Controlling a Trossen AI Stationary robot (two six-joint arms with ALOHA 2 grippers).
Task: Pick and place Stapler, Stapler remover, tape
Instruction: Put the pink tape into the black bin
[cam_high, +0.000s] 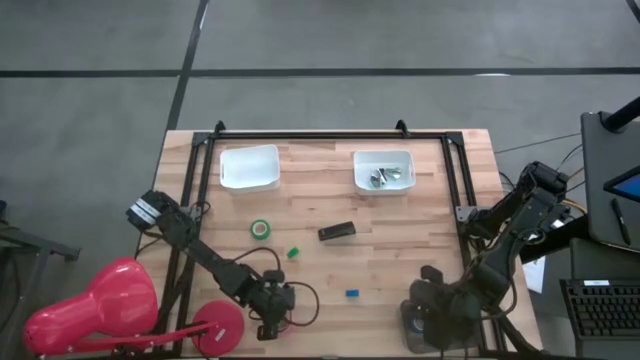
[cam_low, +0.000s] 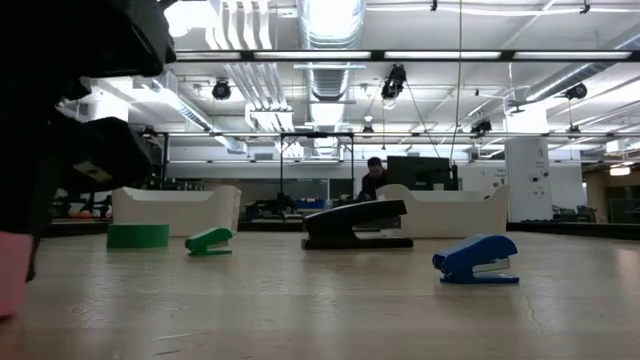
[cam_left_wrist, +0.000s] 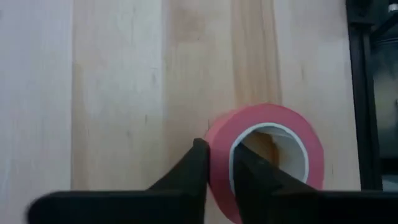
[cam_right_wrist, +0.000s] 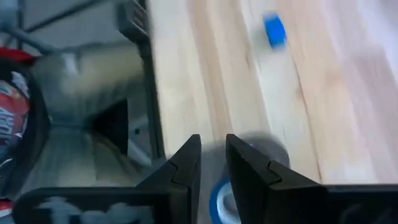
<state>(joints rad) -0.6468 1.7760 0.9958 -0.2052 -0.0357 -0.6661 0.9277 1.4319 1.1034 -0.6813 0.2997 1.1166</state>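
My left gripper (cam_high: 272, 312) is near the table's near edge, left of the middle, shut on a red tape roll (cam_left_wrist: 267, 155). My right gripper (cam_high: 428, 316) is at the near right, its fingers narrowly apart over a blue tape roll (cam_right_wrist: 216, 200). A green tape roll (cam_high: 261, 229) lies flat on the table left of the black stapler (cam_high: 336, 231), which rests on its base mid-table. A small green piece (cam_high: 293, 253) and a small blue piece (cam_high: 351, 293) lie nearer the front. My left gripper pinches the red roll's wall (cam_left_wrist: 219, 149), one finger inside the ring and one outside, coming from above. Whether the roll is clear of the table I cannot tell. My right gripper has nothing between its fingers; the blue roll is below them, and the fingers hide part of it.
Two white bins stand at the far side: the left one (cam_high: 249, 167), and the right one (cam_high: 384, 170) with metal pieces inside. A black frame (cam_high: 200, 170) runs along the table's edges. A large red round-based stand (cam_high: 215, 325) sits at the near left corner.
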